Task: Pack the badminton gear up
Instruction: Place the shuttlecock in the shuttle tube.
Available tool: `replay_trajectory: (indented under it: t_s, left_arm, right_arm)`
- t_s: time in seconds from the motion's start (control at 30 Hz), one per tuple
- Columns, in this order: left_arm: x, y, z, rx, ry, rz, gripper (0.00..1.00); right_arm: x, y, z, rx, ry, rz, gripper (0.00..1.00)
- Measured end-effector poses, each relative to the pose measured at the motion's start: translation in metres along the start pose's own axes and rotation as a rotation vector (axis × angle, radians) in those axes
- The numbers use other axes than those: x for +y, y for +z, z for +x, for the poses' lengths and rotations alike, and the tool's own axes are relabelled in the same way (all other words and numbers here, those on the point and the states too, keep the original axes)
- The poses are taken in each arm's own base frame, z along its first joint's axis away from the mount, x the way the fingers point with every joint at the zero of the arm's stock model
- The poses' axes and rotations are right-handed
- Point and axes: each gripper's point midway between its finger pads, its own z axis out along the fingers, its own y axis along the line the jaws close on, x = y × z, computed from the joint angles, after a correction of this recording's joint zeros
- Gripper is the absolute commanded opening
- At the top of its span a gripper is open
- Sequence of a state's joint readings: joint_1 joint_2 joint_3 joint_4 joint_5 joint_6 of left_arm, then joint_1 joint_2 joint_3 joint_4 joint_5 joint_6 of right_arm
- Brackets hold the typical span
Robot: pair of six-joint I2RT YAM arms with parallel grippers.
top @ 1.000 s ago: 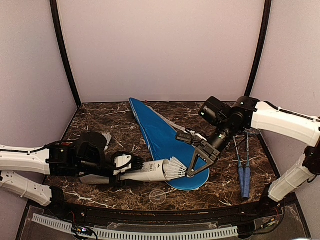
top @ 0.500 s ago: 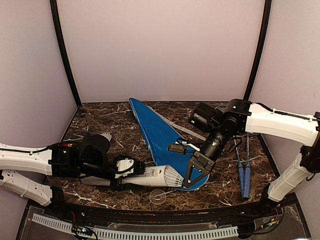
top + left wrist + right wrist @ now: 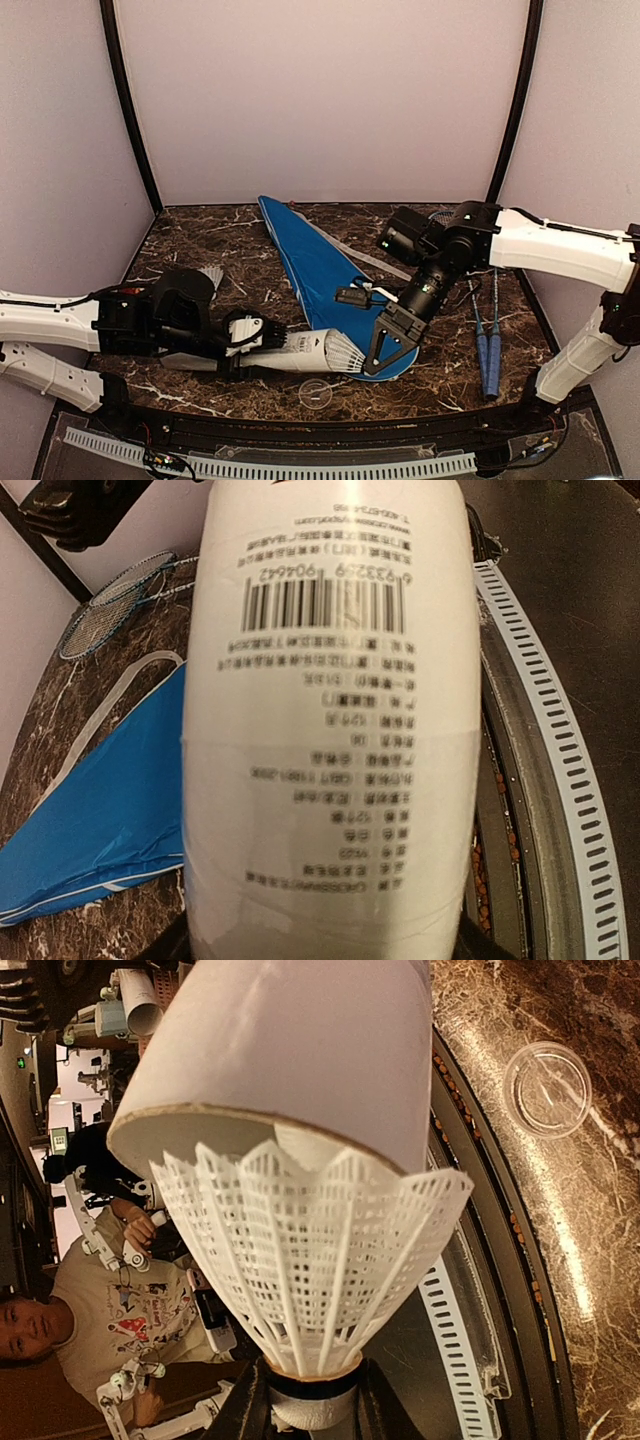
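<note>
Farthest left in the top view, the left gripper (image 3: 255,335) is clamped around the long white cardboard tube (image 3: 290,350), which lies almost flat over the dark marbled table (image 3: 200,235) with its open mouth pointing right. Behind the tube's closed end a second white feathered shuttlecock (image 3: 212,274) shows, partly hidden by the left arm. The left wrist view adds what the top view cannot: the tube (image 3: 325,730) fills the picture and carries a barcode and rows of small print, too blurred to read. The fingers gripping it are barely visible at the bottom edge. At the tube's mouth sits a white shuttlecock with a lattice skirt (image 3: 345,352), wide end toward the tube. Only the right wrist view shows that the right gripper (image 3: 310,1410) pinches it by the cork base, with the skirt (image 3: 310,1250) meeting the tube's rim (image 3: 290,1060); how far it has gone in I cannot tell. That view also shows a person in a pale printed T-shirt (image 3: 110,1310) beyond the table edge. Just in front of the mouth lies a small clear round lid (image 3: 315,392). Behind the mouth, the big blue racket-shaped fabric cover (image 3: 320,270) stretches toward the back wall, its rounded end under the right gripper (image 3: 385,345). Well to the right of the tube lie two thin rackets with blue handles (image 3: 487,350), side by side.
</note>
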State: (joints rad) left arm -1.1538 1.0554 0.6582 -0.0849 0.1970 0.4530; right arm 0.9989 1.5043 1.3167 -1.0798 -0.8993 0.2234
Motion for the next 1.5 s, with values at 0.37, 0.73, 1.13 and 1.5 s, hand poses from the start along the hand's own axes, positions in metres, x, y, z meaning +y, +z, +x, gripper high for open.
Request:
replay_trajectory:
  t_s: [0.37, 0.73, 1.13, 1.5]
  left_arm:
    - [-0.003, 0.006, 0.008, 0.034, -0.002, 0.007, 0.63]
    - [-0.006, 0.011, 0.012, 0.065, -0.007, 0.027, 0.63]
    - [-0.012, 0.014, 0.012, 0.069, -0.008, 0.063, 0.63]
    - [-0.018, 0.014, 0.008, 0.092, 0.063, 0.005, 0.63]
  right_arm:
    - [-0.009, 0.001, -0.002, 0.015, 0.052, 0.005, 0.1]
    - [-0.004, 0.013, -0.004, 0.078, 0.045, 0.026, 0.09]
    - [0.001, 0.024, -0.007, 0.109, 0.009, 0.035, 0.08]
    - [-0.001, 0.022, -0.009, 0.112, 0.023, 0.0, 0.1]
